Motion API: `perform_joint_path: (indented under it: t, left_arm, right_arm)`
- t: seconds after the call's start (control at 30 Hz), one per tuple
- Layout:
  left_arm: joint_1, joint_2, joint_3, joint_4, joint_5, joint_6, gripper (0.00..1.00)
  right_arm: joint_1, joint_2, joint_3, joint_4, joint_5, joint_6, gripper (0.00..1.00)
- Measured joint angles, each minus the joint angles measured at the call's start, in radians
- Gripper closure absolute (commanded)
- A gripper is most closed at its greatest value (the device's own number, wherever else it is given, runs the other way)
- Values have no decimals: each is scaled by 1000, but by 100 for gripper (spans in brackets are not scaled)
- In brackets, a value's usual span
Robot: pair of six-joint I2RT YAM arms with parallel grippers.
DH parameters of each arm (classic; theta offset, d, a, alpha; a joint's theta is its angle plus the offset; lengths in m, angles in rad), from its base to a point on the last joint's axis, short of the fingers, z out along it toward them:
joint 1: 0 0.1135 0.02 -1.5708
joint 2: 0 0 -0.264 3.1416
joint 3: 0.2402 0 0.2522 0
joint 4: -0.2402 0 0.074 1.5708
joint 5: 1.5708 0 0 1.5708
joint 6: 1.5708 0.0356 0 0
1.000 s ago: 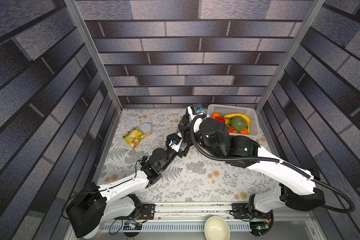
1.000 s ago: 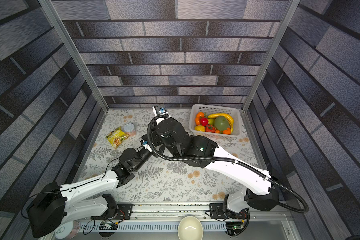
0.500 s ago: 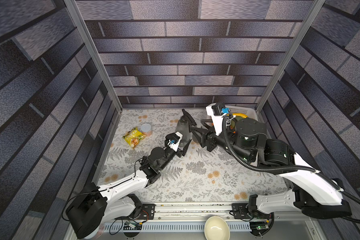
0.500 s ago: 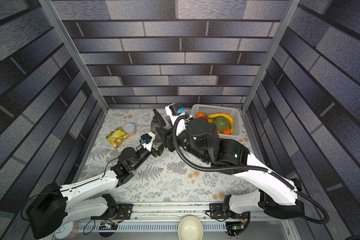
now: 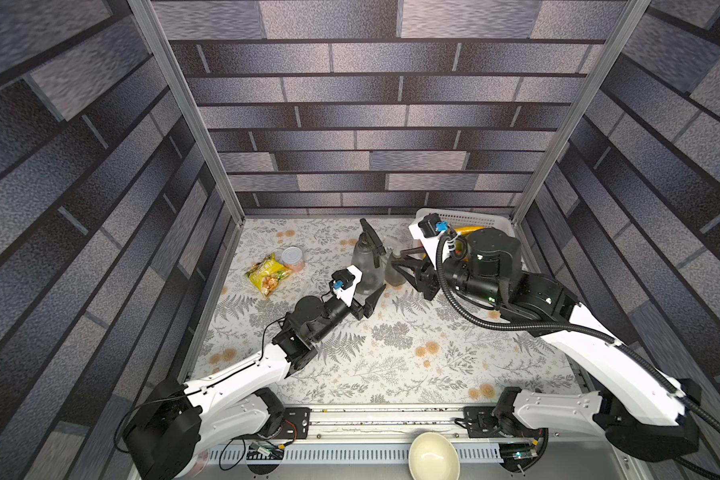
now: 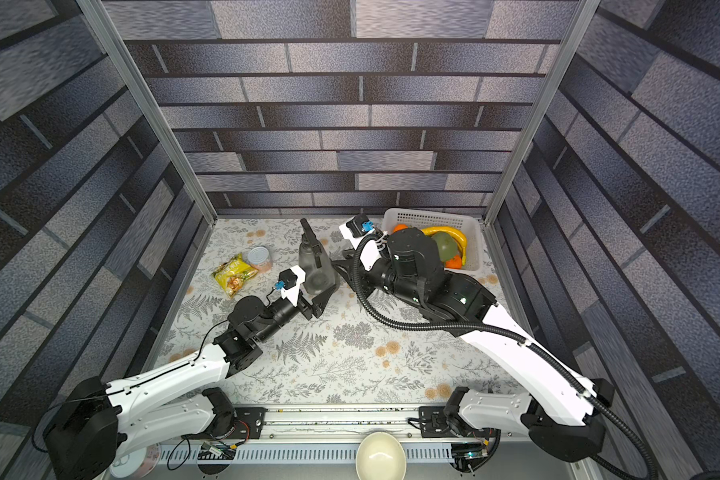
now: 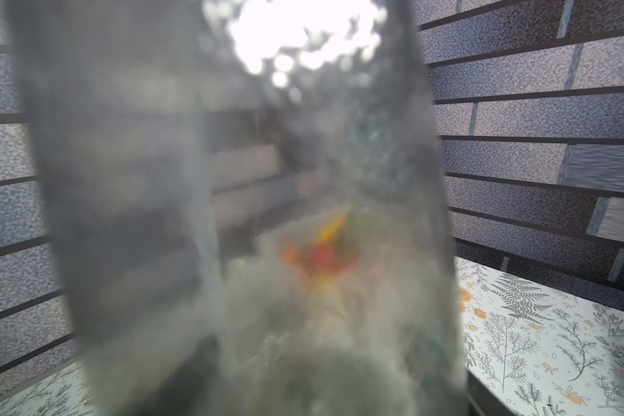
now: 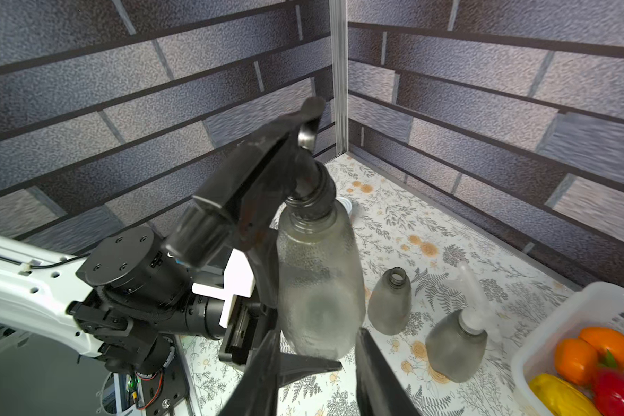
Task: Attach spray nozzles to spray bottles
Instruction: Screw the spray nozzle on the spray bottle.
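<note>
Toward 12 o'clock from the middle of the floral-patterned tabletop (image 5: 391, 353), a smoky grey translucent cone-shaped plastic bottle (image 5: 364, 266) is held upright, its lower body clamped between the fingers of the left gripper (image 5: 368, 293). A black plastic trigger spray nozzle (image 8: 253, 180) is seated on its neck. At 3 o'clock of that bottle, just beside it, the right gripper (image 5: 399, 258) is seen with its fingers apart and nothing gripped between them. Two more are seen standing in the right wrist view: an uncapped grey bottle (image 8: 389, 302) and a grey bottle topped with a translucent white nozzle (image 8: 454, 345). A white perforated plastic basket (image 6: 433, 218) is placed at 2 o'clock; a silver-lidded can (image 5: 292, 257) and a yellow snack packet (image 5: 267, 276) are set just beside each other at 10 o'clock.
</note>
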Motion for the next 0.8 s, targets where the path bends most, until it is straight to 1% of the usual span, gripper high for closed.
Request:
perform_joint_path:
  t: [0.17, 0.23, 0.47, 0.63, 0.8]
  left_arm:
    - [-1, 0, 0, -16, 11, -4, 25]
    - [-2, 0, 0, -21, 11, -4, 25]
    - [-27, 13, 0, -40, 14, -3, 25]
    - [-29, 13, 0, -55, 15, -2, 25]
    - [-35, 13, 1, -55, 26, 0, 25]
  right_arm:
    - [0, 66, 34, 21, -50, 0, 62]
    - [0, 78, 51, 28, -53, 6, 60]
    - [0, 110, 98, 76, -52, 44, 57]
    - [0, 126, 98, 81, -23, 52, 55]
    - [0, 130, 105, 80, 15, 45, 50]
